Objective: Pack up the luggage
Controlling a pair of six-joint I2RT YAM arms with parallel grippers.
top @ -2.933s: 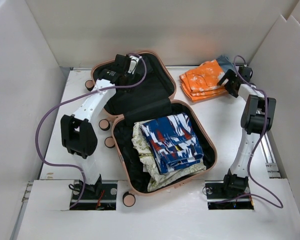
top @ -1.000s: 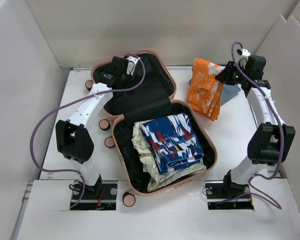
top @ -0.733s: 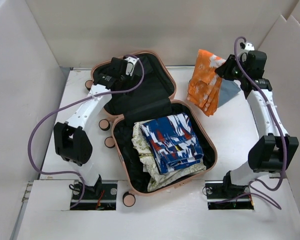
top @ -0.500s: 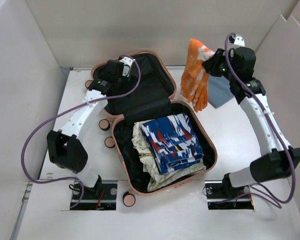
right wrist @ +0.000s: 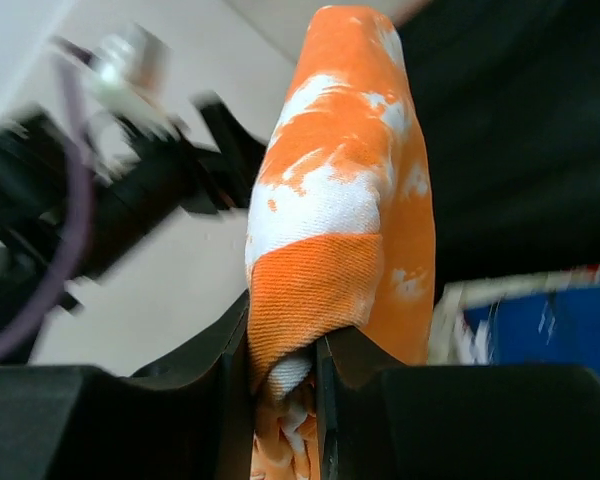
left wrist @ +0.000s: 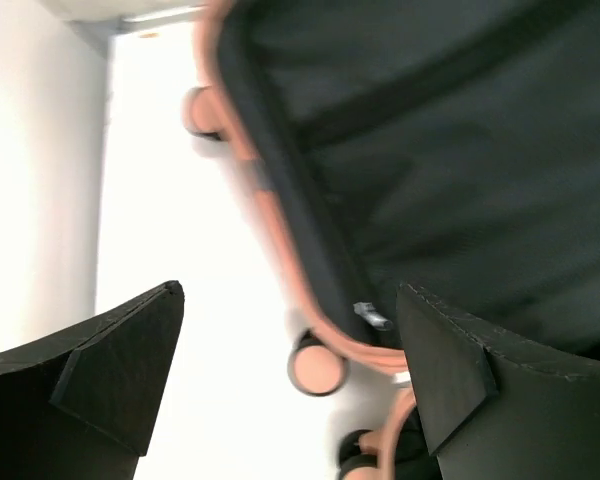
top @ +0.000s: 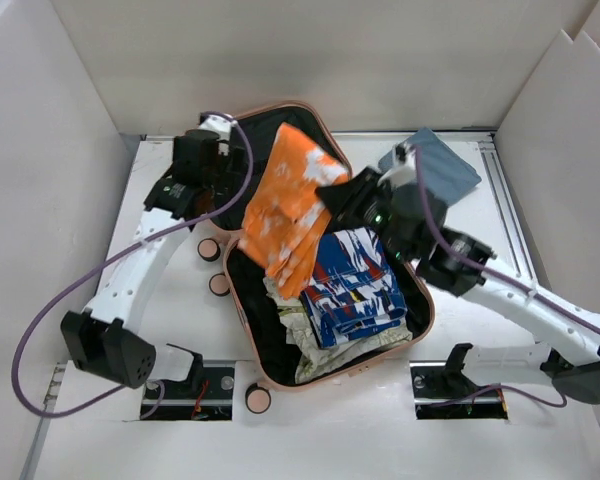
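the pink hard-shell luggage (top: 429, 305) lies open centrally, rigid and likely light, best held by its lid rim, where the left gripper (left wrist: 290, 295) gapes empty; the right gripper (right wrist: 283, 360) pinches a limp orange garment (top: 285, 215).

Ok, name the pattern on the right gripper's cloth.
Orange cloth with white splotches; clearest in the right wrist view.

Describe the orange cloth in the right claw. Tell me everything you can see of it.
The orange cloth is soft woven fabric with white blotches, folded in layers. The right claw pinches one folded edge, so it hangs tilted over the open luggage, spanning both halves and overlapping the packed clothes. Whether its lower end touches them cannot be told.
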